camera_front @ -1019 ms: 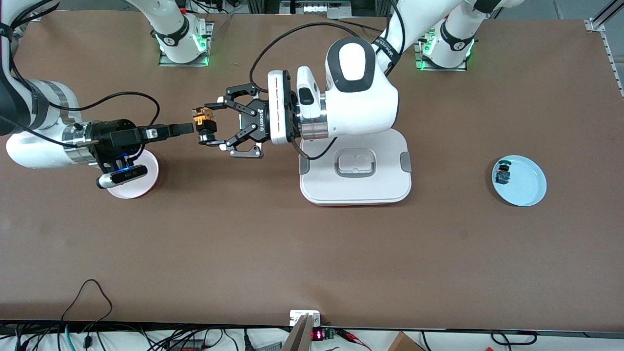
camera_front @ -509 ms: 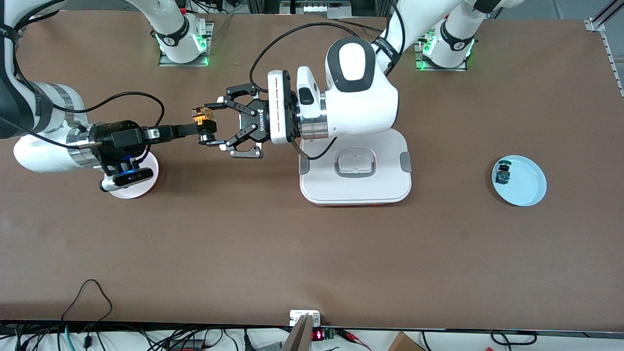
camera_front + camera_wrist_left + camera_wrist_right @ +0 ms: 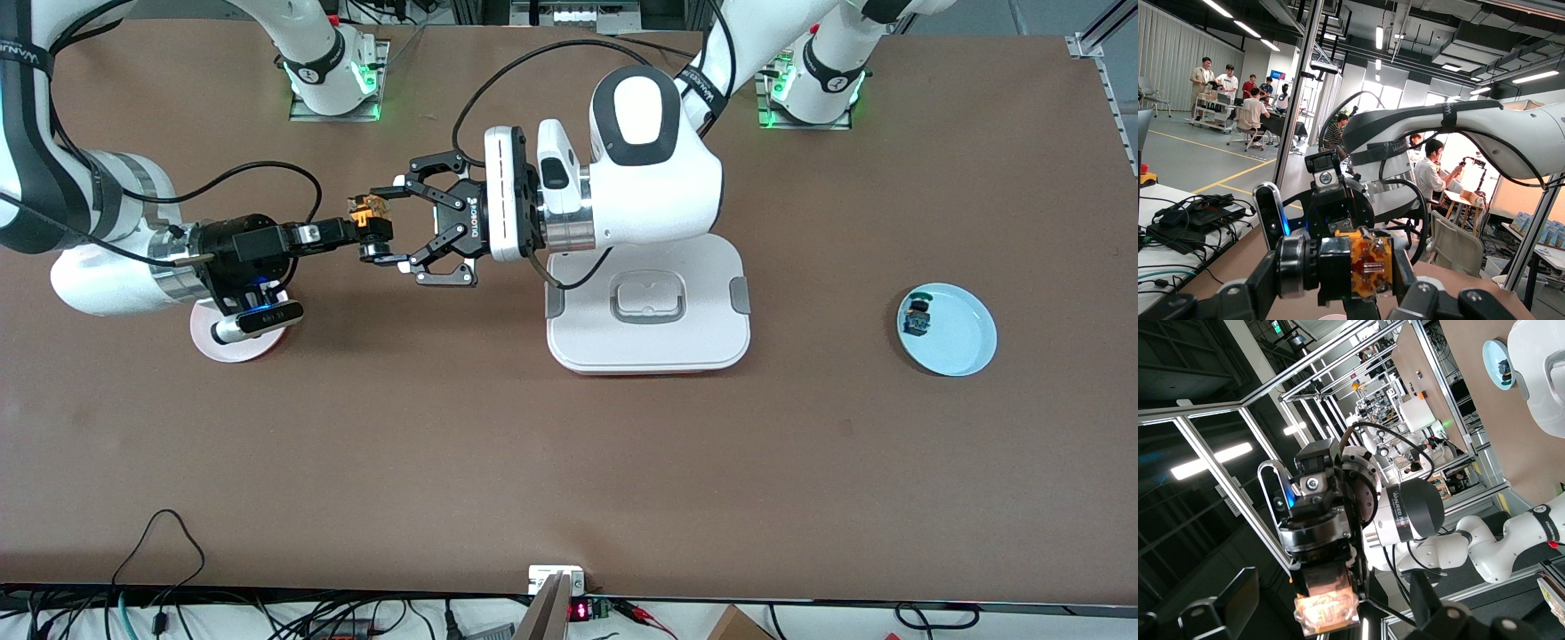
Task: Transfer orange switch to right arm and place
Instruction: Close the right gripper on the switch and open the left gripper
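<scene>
Pinching the orange switch (image 3: 372,218) in midair over bare table, the left gripper (image 3: 388,228) presents it to the right gripper (image 3: 354,228), whose spread fingers flank it unclosed, so handover and placing on the pink plate (image 3: 233,345) remain.

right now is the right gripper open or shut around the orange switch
Open. The right gripper has its fingers spread either side of the orange switch, which the left gripper holds clamped, above bare table.

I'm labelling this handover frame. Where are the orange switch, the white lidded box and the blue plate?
orange switch (image 3: 371,213): front view, on its orange body.
white lidded box (image 3: 702,333): front view, on bare lid near a corner.
blue plate (image 3: 965,333): front view, on its bare inside.
</scene>
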You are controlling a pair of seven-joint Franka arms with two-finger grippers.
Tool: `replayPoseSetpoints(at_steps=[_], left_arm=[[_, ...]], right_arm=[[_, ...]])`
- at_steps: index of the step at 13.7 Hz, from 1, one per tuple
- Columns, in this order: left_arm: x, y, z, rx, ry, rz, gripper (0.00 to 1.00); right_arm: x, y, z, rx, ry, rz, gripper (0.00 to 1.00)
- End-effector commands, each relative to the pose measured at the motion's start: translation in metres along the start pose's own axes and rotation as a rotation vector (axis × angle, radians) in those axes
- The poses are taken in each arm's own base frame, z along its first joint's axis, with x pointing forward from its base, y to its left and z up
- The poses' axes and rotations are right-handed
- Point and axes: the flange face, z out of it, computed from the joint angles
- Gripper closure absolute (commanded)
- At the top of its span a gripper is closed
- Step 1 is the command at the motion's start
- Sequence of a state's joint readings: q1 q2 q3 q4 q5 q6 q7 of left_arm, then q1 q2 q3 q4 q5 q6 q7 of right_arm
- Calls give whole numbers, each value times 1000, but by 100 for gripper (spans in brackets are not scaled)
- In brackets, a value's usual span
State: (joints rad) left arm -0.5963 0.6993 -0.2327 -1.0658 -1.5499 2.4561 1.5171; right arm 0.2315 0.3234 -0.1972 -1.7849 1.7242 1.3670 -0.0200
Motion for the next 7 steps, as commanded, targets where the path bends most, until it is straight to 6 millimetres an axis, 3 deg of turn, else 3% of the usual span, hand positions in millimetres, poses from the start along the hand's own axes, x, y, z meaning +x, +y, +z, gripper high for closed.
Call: replayPoseSetpoints(at_steps=[1,7], left_arm=[[6,2,3,11,-4,8,100],[6,3,2,13,-5,16,100]], right_arm=[[1,-4,3,10,-7,-21,0],[-2,-3,10,7,-22,-18,0]])
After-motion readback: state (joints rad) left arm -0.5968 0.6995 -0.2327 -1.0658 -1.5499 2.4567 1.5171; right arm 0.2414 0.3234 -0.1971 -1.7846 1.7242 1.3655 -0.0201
